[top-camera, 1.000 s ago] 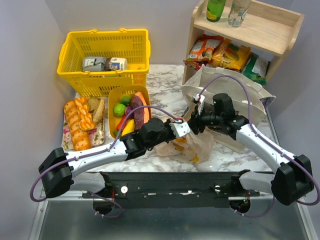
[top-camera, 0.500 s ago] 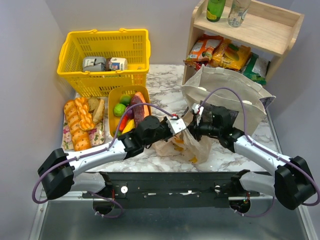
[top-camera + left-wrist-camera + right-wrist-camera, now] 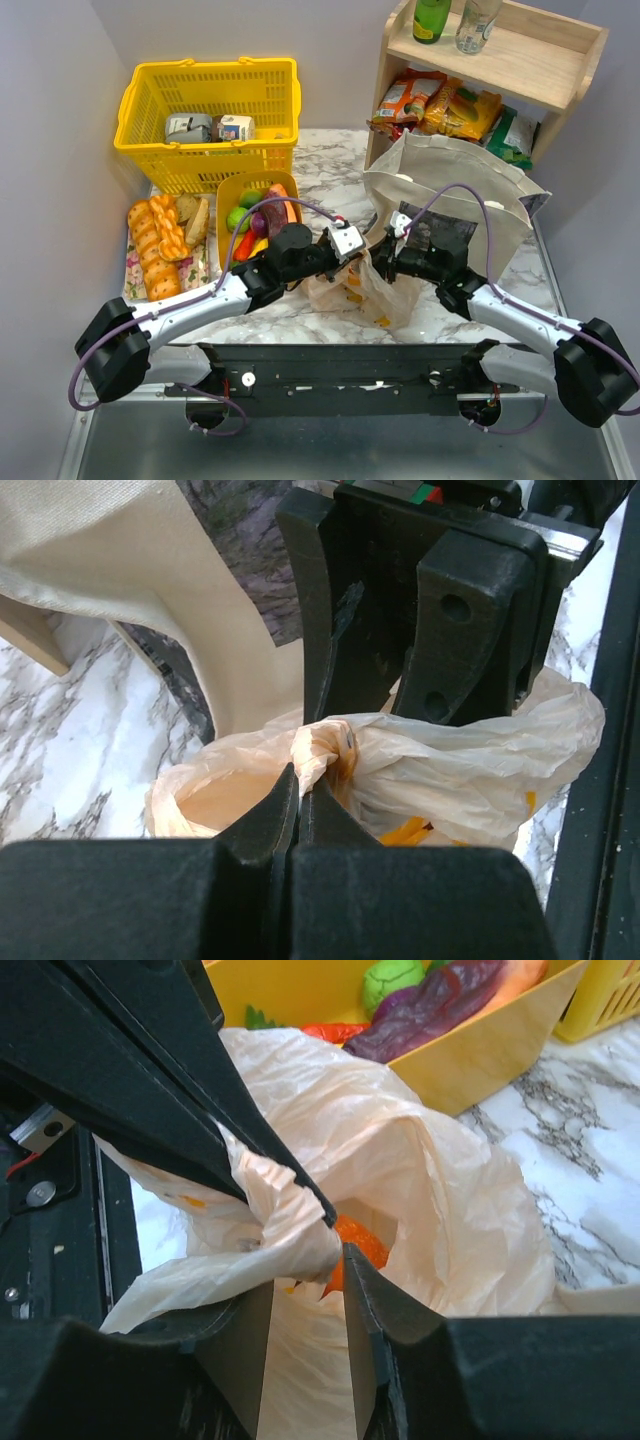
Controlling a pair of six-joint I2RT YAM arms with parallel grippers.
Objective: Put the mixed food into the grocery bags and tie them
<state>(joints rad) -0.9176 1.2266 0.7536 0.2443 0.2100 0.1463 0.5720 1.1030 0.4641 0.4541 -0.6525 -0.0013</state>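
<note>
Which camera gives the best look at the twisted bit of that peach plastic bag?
The left wrist view: the twist fills the centre, pinched at the left gripper's shut tips. The right wrist view shows it too, partly behind black fingers. From above, the arms hide it; only the bag's body shows.

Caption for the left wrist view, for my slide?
The left gripper pinches a twisted fold of the peach plastic bag, facing the right gripper, canvas tote behind.

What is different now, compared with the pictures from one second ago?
The right gripper drew back from the canvas tote toward the peach bag, whose film now lies between its fingers. The left gripper, shut on a twist of the bag, turned slightly in place. Tote, basket and food tray stayed.
</note>
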